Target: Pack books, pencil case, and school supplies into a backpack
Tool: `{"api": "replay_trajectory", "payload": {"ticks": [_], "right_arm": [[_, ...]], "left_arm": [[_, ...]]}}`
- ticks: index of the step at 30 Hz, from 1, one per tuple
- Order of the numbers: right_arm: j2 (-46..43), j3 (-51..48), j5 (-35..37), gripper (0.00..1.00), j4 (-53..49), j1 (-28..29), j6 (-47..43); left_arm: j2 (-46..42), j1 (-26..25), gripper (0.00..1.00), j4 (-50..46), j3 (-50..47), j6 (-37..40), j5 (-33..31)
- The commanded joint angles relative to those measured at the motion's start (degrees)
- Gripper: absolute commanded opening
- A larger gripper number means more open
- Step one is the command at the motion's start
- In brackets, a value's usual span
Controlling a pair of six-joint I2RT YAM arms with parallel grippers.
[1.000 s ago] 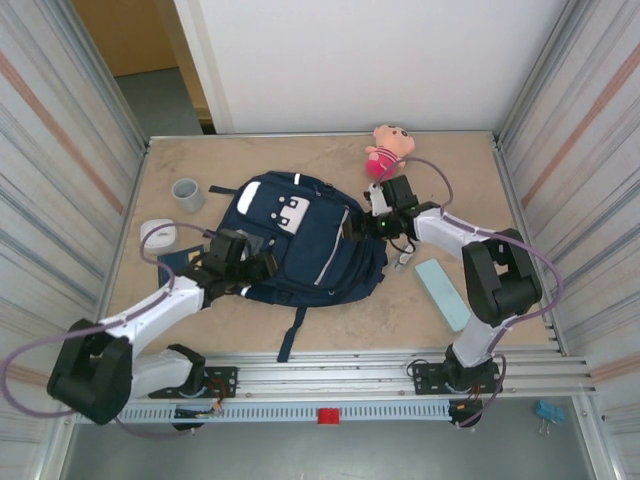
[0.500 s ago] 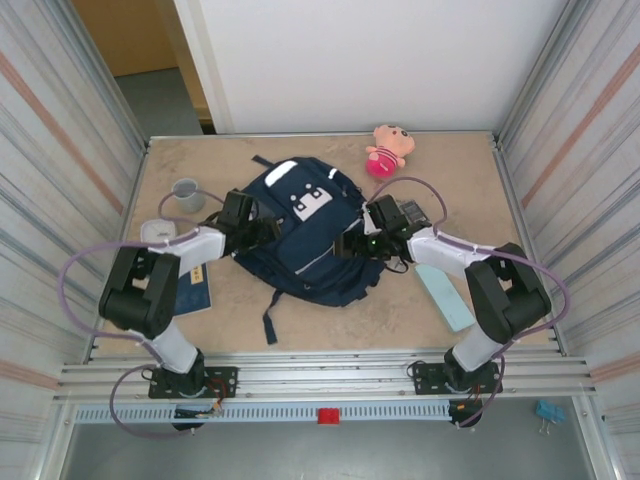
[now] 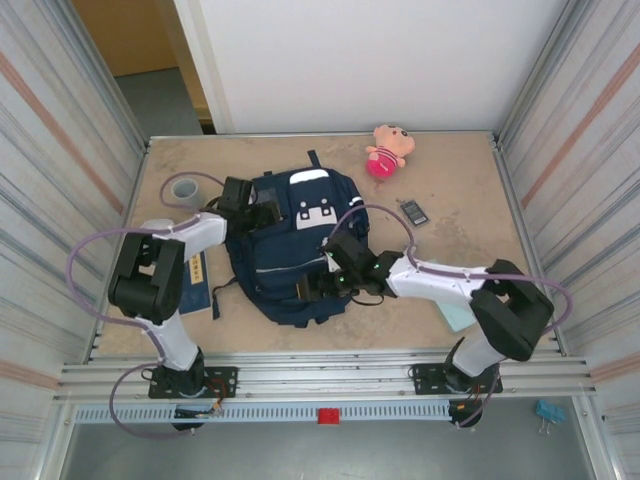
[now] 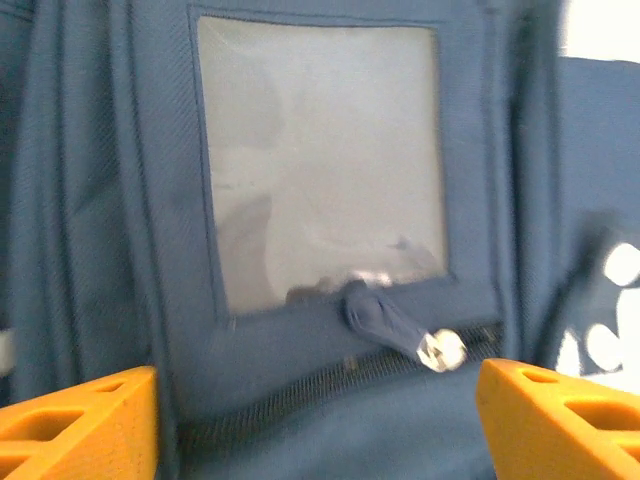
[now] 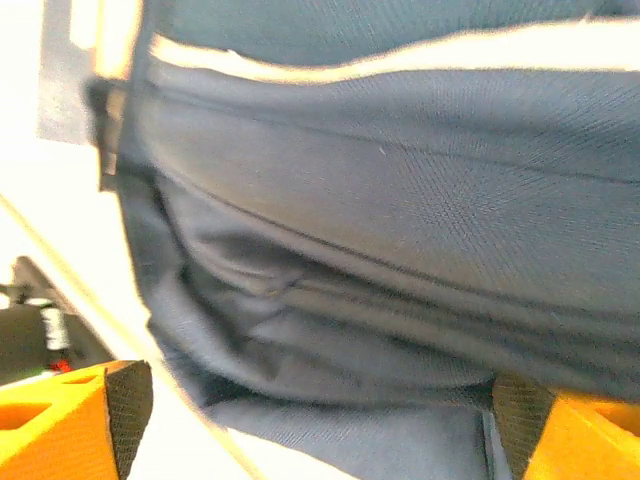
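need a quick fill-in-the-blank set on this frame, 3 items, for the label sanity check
1. The grey cup stands to the ___ of the backpack.
2. The zipper pull hangs between the left end effector's two ___ fingers.
3. The end effector at the backpack's near side belongs to the ___ arm.

Missing words: left; orange; right
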Motion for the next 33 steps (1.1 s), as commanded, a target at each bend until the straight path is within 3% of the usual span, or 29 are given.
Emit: {"api": "replay_trajectory", "payload": {"ticks": [1, 4, 7, 12, 21, 24, 27, 33], "right_arm": [[-11.4, -0.9, -0.8, 0.93, -0.9, -5.6, -2.2], [-12.9, -0.9, -9.6, 0.94, -1.9, -14.0, -5.3], [-8.2, 1.1, -13.2, 0.92, -2.8, -18.9, -7.2], [2.0, 1.6, -15.7, 0.88, 6.5, -18.9, -5.2], [13.4, -5.5, -19.8, 0.83, 23.5, -14.8, 2.5], [9.6, -7.9, -19.9, 0.82, 25.5, -14.8, 4.1], [1.2, -8.8, -18.2, 0.84, 20.0, -16.5, 2.1], [-13.3, -10.6, -17.9, 0.89, 6.9, -22.8, -3.8]], "left_arm": [[-12.0, -0.8, 0.80, -7.7, -1.2, 3.3, 1.8], [-19.1, -1.8, 0.78, -7.7, -5.4, 2.2, 5.5], [-22.6, -3.9, 0.77, -7.7, -9.4, 2.3, 7.4], [-25.0, -5.9, 0.75, -5.1, -14.6, 4.8, 8.5], [-24.6, -14.6, 0.79, -4.9, -13.5, 33.0, 9.3], [-24.0, -15.1, 0.78, -3.9, -13.6, 39.5, 14.3], [-23.1, -17.1, 0.77, -4.0, -13.3, 48.8, 16.9], [-18.3, -22.1, 0.83, -6.5, -11.3, 66.4, 8.6]]}}
